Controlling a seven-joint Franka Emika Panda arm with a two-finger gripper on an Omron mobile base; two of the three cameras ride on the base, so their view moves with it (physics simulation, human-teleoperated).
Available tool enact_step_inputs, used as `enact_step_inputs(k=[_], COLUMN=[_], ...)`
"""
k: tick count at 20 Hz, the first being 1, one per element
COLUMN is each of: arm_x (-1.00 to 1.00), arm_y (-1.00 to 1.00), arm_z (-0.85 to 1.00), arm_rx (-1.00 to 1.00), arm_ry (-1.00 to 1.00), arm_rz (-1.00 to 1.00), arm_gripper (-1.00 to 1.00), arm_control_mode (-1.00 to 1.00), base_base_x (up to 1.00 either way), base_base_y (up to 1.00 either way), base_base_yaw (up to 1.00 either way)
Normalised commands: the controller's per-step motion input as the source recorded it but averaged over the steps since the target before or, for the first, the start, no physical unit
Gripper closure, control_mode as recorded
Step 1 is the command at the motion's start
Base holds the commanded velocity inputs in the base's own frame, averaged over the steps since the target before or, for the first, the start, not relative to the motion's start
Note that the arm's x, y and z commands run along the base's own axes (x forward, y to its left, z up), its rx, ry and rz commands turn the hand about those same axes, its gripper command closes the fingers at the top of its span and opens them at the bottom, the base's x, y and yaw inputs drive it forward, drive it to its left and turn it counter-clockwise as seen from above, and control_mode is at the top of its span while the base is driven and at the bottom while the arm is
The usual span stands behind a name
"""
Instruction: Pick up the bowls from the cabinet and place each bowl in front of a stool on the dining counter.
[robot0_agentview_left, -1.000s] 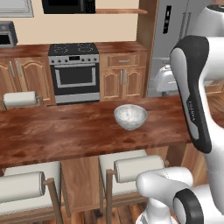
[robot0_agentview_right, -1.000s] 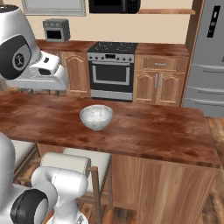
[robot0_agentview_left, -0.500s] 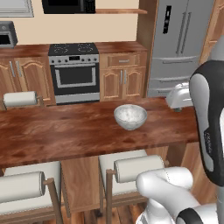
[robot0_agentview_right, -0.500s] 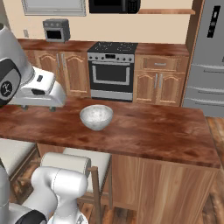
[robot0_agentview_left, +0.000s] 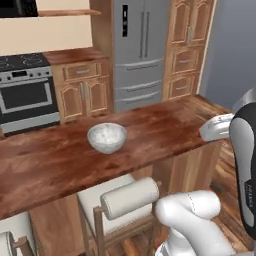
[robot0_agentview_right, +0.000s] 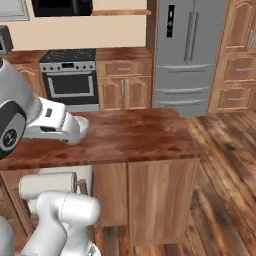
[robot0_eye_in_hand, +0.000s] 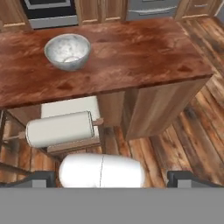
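Now the speckled bowl (robot0_agentview_left: 106, 137) sits on the dining counter (robot0_agentview_left: 165, 125) before a stool (robot0_eye_in_hand: 61, 128) — gripper (robot0_eye_in_hand: 113, 178) wide, empty — wooden bowl's next, I'd say.

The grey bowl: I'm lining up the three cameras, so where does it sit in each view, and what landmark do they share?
Left base view: the grey bowl sits left of centre on the dining counter.
Right base view: I can't find it; the arm covers the counter's left part.
Hand view: upper left, on the counter, above the stool.
Shared landmark: the counter's free end, beside the plank floor.
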Motion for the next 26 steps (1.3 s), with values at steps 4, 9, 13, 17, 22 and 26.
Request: enact_step_inputs(k=[4, 9, 13, 17, 22, 26], arm_x=[0.0, 0.0, 0.0, 0.0, 0.0, 0.0], arm_y=[0.0, 0.0, 0.0, 0.0, 0.0, 0.0], arm_z=[0.0, 0.0, 0.0, 0.0, 0.0, 0.0], arm_rx=[0.0, 0.0, 0.0, 0.0, 0.0, 0.0], arm_ry=[0.0, 0.0, 0.0, 0.0, 0.0, 0.0], arm_rz=[0.0, 0.0, 0.0, 0.0, 0.0, 0.0], arm_gripper=[-1.0, -1.0, -1.0, -1.0, -1.0, -1.0], arm_control_mode=[1.0, 1.0, 1.0, 1.0, 1.0, 1.0], base_base_x=[0.0, 0.06, 0.17, 0.21, 0.22, 0.29], base_base_y=[-0.31, -0.73, -0.84, -0.93, -0.89, -0.52], base_base_yaw=[-0.83, -0.73, -0.7, -0.67, -0.67, -0.71])
